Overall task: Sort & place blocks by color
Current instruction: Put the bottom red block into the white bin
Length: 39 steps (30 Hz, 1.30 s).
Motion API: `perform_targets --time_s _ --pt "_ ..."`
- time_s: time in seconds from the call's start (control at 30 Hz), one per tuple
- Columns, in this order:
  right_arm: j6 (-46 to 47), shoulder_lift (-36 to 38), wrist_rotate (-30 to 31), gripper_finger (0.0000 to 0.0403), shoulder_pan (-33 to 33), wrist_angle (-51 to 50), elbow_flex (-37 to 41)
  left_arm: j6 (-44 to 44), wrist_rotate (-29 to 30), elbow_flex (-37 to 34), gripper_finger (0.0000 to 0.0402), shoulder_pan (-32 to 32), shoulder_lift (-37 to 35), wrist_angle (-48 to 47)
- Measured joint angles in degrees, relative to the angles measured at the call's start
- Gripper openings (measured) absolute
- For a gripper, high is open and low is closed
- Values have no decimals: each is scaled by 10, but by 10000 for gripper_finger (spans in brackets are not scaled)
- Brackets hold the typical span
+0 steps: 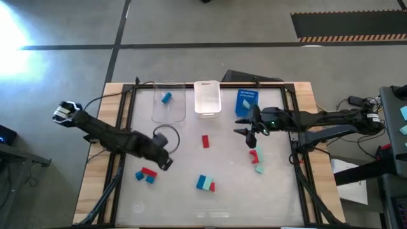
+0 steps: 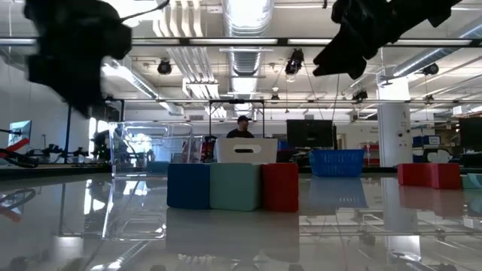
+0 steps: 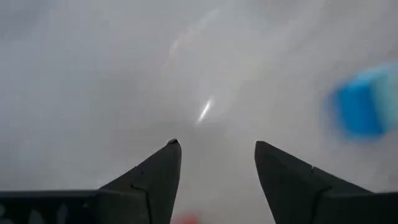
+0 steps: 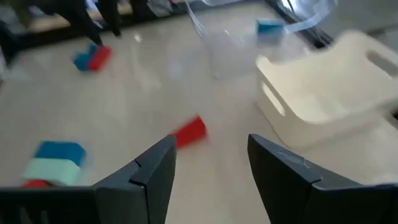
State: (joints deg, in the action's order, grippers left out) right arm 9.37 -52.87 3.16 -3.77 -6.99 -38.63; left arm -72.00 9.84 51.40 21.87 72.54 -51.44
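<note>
Small red, blue and mint-teal blocks lie scattered on the table. A lone red bar (image 1: pixel 205 141) (image 4: pixel 189 131) sits mid-table, and a red and teal pair (image 1: pixel 256 160) lies near the right side. A blue-red cluster (image 1: pixel 146 175) lies at the near left, and a teal-blue-red cluster (image 1: pixel 205 183) (image 2: pixel 233 187) near the front. One blue block (image 1: pixel 166 97) rests inside the clear bin (image 1: pixel 168 109). My left gripper (image 1: pixel 166 162) (image 3: pixel 214 144) hangs open above the table beside the blue-red cluster, holding nothing. My right gripper (image 1: pixel 247 133) (image 4: pixel 211 138) is open and empty, raised right of the lone red bar.
Three bins stand in a row at the far edge: the clear bin, a white bin (image 1: pixel 207 97) (image 4: pixel 329 93) and a blue basket (image 1: pixel 247 102) (image 2: pixel 337 162). A dark frame (image 1: pixel 299 159) borders the table. A person (image 2: pixel 242 126) sits in the room beyond.
</note>
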Motion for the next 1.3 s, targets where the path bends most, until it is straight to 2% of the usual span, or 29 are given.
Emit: perform_targets --time_s 0.13,0.23,0.37,0.63,0.83,1.3 --pt "-6 5 0 189 19 57 19 -17 -97 49 189 39 61 -114" --pt "-23 2 0 189 24 77 22 74 -139 58 189 69 86 -160" --pt "-35 -1 0 189 24 78 16 242 -140 46 189 119 99 -171" --pt "-51 -2 -1 189 24 78 14 367 -121 1 189 139 95 -154" --pt "-56 -1 -1 189 24 78 14 394 -105 -32 189 139 94 -97" --pt "-71 -1 -1 189 24 78 14 379 -99 -110 181 138 103 54"
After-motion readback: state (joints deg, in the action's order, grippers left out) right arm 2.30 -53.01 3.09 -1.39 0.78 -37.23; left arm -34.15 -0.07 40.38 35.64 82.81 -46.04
